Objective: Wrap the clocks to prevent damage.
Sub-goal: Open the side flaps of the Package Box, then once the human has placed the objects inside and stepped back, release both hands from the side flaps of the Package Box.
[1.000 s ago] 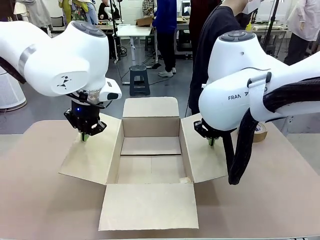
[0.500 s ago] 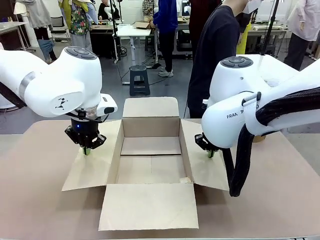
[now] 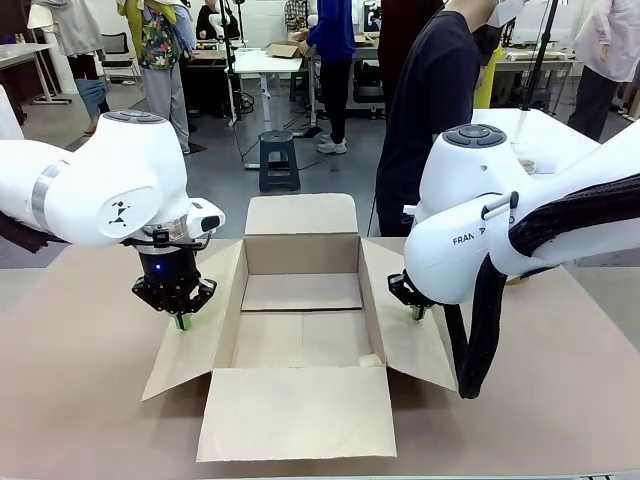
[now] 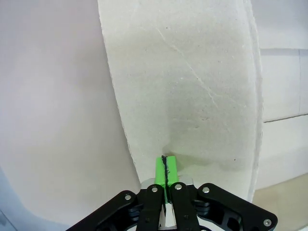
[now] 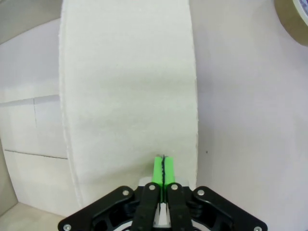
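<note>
Left gripper [image 3: 182,320] is seen with pads pressed together, nothing pinched, tip set on the left flap [image 3: 190,340] toward the table's [image 3: 70,400] left edge. Box [image 3: 300,310] is stood open at the table's middle, floor bare. Right gripper [image 3: 417,313] is likewise closed and empty, tip on the right flap [image 3: 412,340]. Tape [image 5: 294,13] is seen near that flap. Flaps are judged held open. Wrapping is judged not yet begun.

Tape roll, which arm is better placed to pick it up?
Probably right: the tape roll lies just past the flap under the right gripper; the left gripper is across the box.
</note>
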